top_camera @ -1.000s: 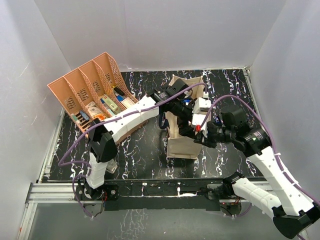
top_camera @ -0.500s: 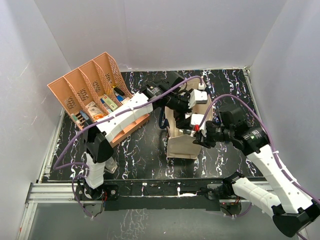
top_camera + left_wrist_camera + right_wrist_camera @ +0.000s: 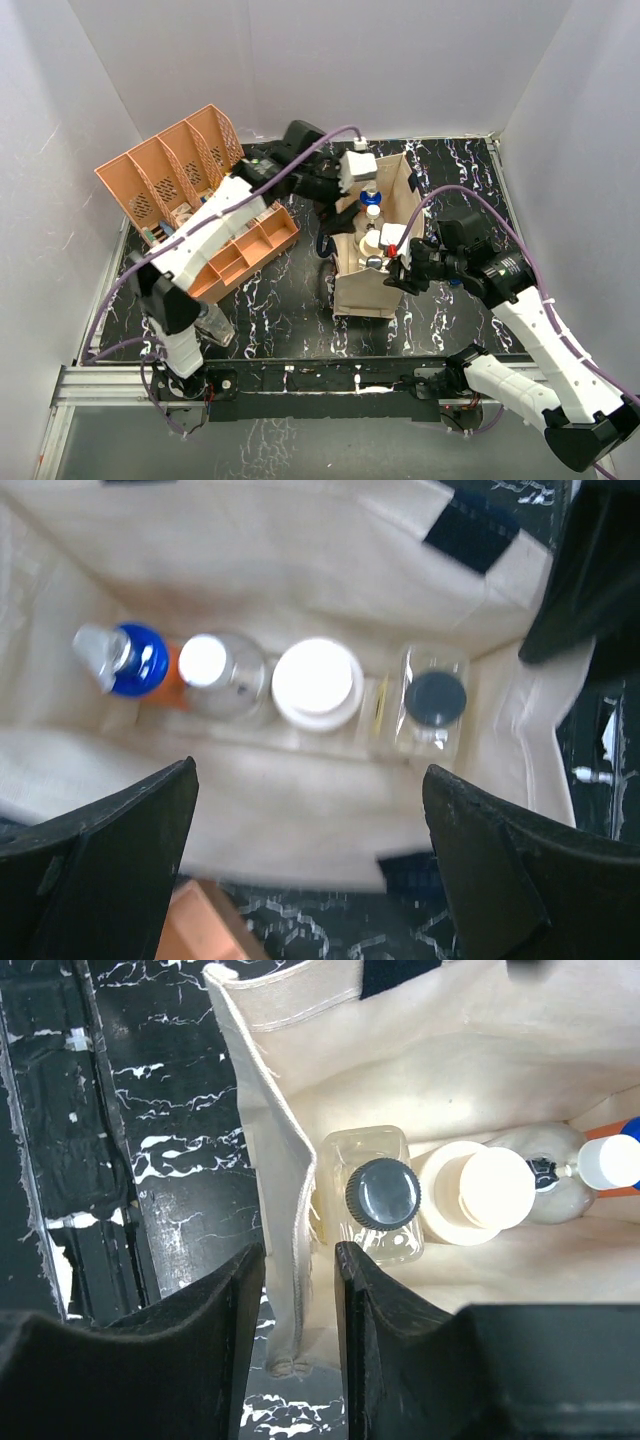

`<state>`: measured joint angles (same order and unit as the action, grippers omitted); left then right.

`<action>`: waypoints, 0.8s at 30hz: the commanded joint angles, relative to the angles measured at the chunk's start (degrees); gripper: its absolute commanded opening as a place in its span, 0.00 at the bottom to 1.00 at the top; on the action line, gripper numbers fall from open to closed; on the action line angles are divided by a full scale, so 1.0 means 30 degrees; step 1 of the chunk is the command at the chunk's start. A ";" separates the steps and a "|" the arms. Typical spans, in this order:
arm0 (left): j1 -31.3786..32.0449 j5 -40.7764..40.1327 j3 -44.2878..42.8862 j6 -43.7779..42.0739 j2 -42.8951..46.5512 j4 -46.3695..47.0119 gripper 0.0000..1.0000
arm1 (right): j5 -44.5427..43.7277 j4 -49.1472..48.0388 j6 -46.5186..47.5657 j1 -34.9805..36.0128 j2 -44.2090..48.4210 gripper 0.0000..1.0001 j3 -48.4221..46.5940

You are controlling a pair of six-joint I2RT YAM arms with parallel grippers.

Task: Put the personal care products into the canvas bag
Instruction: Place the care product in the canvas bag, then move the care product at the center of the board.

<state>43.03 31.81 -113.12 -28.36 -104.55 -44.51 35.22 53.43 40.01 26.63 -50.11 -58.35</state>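
Looks like the put-it-in step, and nearly done. Inside the canvas bag (image 3: 365, 285), in the middle of the bench (image 3: 270, 300): a row of four bottles (image 3: 317, 680) standing up, from a blue-capped one (image 3: 140, 660) at the far end to a dark-capped one (image 3: 383, 1193) at the near end. Above the bag's mouth, left fingers (image 3: 100, 870) spread wide, holding nothing. At the near wall of the bag, right fingers (image 3: 390, 1360) opening around the edge of the cloth. Next, probably: lift the left fingers away to the left, look over the orange tray (image 3: 235, 255) for any bottle left out, and let go of the cloth with the right fingers.
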 commanded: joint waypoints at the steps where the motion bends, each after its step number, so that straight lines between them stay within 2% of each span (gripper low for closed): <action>1: -0.1534 0.0179 0.1959 -0.1518 0.4094 -0.1882 0.92 | -0.0428 -0.1957 -0.1557 0.0057 -0.0140 0.38 -0.0705; 7: -0.3715 -0.0351 0.5894 -0.3966 0.7793 -0.4129 0.92 | -0.0781 -0.2616 -0.2722 0.0057 -0.0727 0.45 -0.1020; 12: -0.3912 -0.2099 0.9656 -0.6004 1.1939 -0.6286 0.93 | -0.1193 -0.3222 -0.3363 0.0048 -0.1070 0.49 -0.1019; 21: -0.4122 -0.4569 1.2426 -0.5459 1.6711 -1.1959 0.94 | -0.1919 -0.4277 -0.3962 0.0057 -0.1196 0.52 -0.0526; 24: -0.4121 -0.5432 1.3249 -0.4533 1.7914 -1.2550 0.94 | -0.1914 -0.4576 -0.4056 0.0051 -0.1241 0.52 -0.0345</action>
<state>31.03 19.94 -75.96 -43.88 -54.17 -74.85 30.35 44.71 28.82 26.63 -54.00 -58.70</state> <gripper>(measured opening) 0.937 0.515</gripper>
